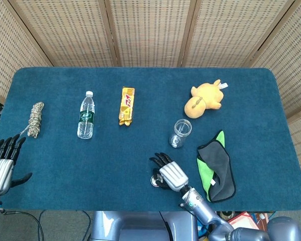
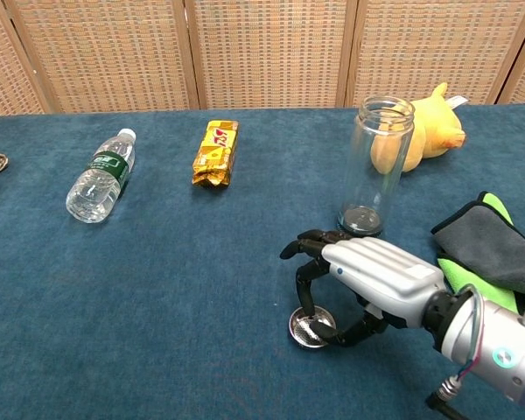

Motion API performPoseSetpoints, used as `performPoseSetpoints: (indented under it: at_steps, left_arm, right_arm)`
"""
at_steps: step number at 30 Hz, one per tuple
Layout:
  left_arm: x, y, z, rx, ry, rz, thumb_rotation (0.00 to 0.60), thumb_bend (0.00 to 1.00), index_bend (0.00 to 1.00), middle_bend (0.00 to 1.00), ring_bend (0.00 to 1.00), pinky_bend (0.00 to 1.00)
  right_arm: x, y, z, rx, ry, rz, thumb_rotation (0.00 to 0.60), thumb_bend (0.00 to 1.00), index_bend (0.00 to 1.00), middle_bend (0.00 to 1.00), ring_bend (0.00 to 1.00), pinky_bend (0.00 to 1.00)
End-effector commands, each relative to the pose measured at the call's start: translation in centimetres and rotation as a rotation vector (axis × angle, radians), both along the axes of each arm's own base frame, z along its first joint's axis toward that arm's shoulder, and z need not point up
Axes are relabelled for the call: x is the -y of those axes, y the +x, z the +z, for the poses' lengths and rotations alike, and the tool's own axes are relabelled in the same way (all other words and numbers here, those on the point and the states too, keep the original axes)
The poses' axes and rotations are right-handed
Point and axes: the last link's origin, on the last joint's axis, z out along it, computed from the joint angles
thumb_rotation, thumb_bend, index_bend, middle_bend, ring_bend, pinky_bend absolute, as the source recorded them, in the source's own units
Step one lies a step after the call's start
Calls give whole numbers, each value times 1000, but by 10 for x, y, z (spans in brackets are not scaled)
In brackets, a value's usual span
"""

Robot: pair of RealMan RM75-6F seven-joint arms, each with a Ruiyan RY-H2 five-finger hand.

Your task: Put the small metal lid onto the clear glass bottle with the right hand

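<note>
The right hand arches over the small round metal lid on the tabletop. Its curled fingers touch the lid's rim; a firm grip cannot be told. The clear glass bottle stands upright at 1 o'clock.

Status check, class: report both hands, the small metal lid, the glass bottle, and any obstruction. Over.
Right hand fingertips on small round metal lid, lid flat on table. Left hand open, idle at table edge. Clear glass bottle upright, mouth open. Nothing between lid and bottle.
</note>
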Motion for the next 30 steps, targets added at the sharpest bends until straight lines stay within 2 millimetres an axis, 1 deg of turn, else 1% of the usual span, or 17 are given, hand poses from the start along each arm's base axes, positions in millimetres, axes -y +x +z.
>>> performPoseSetpoints:
  at_steps: [1,9,19,30]
  left_arm:
    - [0,0,0,0,0,1,600,184,0,0,0,0]
    - [0,0,1,4,1,-1,600,184,0,0,0,0]
    - [0,0,1,6,3,-2,600,184,0,0,0,0]
    - [0,1,2,11,4,-5,600,184,0,0,0,0]
  right_arm:
    - [1,0,0,4,-2,-1,600,525,612,240,0,128]
    - [0,1,0,6,-2,-1,600,525,626,242,0,128]
    - [0,4,5,7,-15,9,600,525,634,243,0,128]
    - [-1,7,20,0,-53,29,600,525,634,243,1,128]
